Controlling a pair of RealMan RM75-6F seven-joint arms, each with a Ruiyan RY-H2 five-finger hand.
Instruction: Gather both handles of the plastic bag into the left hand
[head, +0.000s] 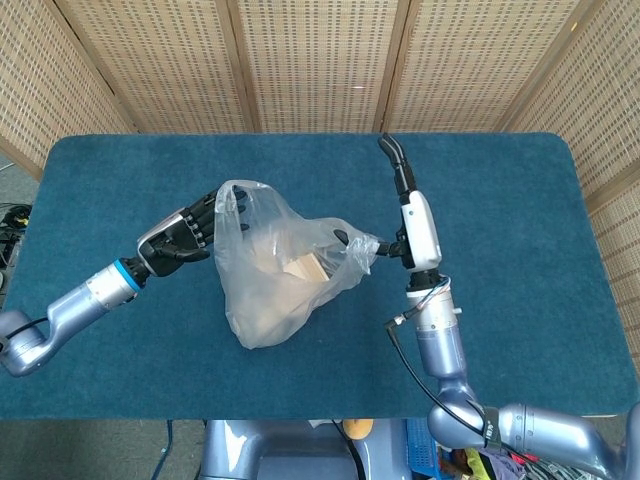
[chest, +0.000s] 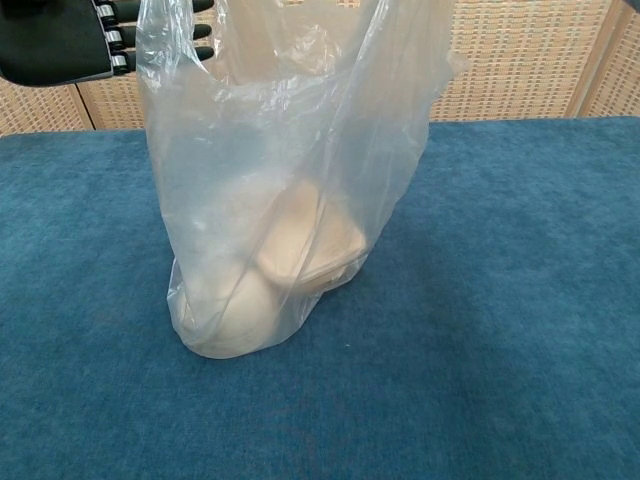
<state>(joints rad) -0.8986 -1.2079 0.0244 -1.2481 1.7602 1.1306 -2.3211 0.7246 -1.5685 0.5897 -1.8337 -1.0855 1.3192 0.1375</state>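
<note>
The bag's left handle (head: 232, 192) lies at the fingertips of the open left hand (head: 180, 235), while the right hand (head: 400, 240) pinches the right handle (head: 362, 248).

Clear plastic bag (head: 270, 270) sits mid-worktop (head: 520, 200), boxy items (head: 305, 268) inside it. Left hand (head: 180, 238) at the bag's left handle (head: 235, 195). Right hand (head: 400, 235) at the bag's right edge. Wicker screen (head: 320, 60) behind, far side.

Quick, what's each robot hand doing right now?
Left robot hand: open, fingers reaching the plastic bag's left handle.
Right robot hand: holding the bag's right handle.
</note>
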